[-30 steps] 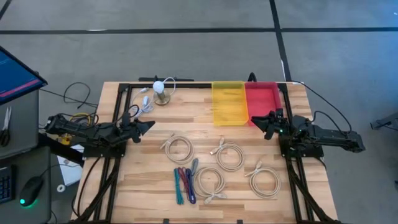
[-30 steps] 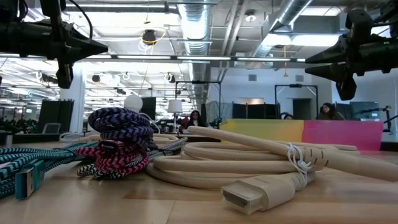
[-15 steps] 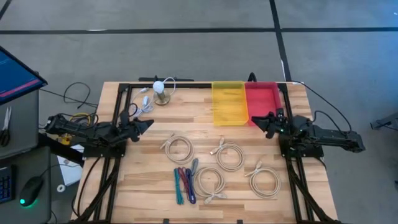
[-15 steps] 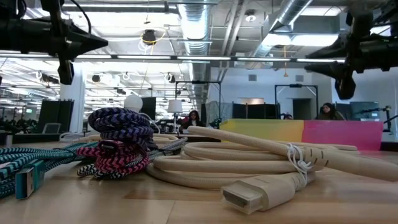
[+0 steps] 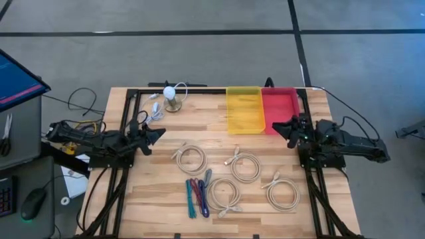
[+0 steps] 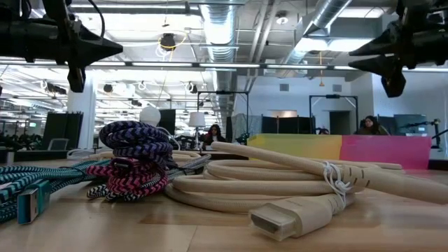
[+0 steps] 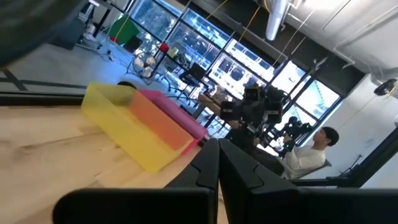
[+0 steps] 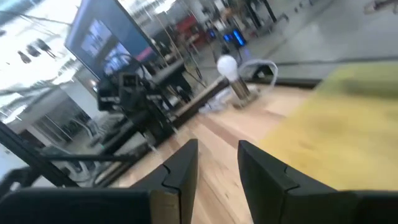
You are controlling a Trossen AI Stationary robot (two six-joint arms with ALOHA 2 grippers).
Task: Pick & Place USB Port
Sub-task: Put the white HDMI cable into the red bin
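Observation:
Several coiled cream cables lie flat mid-table: one (image 5: 191, 159), one (image 5: 244, 166), one (image 5: 224, 194) and one (image 5: 284, 194). A bundle of coloured braided cables (image 5: 196, 196) lies beside them; it (image 6: 136, 159) shows in the low view next to a cream plug (image 6: 274, 220). My left gripper (image 5: 159, 131) hovers shut above the table's left side, left of the coils, touching nothing. My right gripper (image 5: 276, 124) hovers open near the red bin's near corner, holding nothing. Its fingers (image 8: 180, 168) stand apart in the right wrist view; the left gripper (image 7: 217, 163) is shut in its own view.
A yellow bin (image 5: 246, 109) and a red bin (image 5: 282, 105) stand side by side at the far edge. A round white lamp on a base (image 5: 172, 97) and a small white cable (image 5: 155, 110) sit far left. Bare wood lies along the near edge. People sit in the room behind.
My right gripper has risen and drawn back slightly toward the table's right and far edge, beside the red bin. The cables have stayed where they were.

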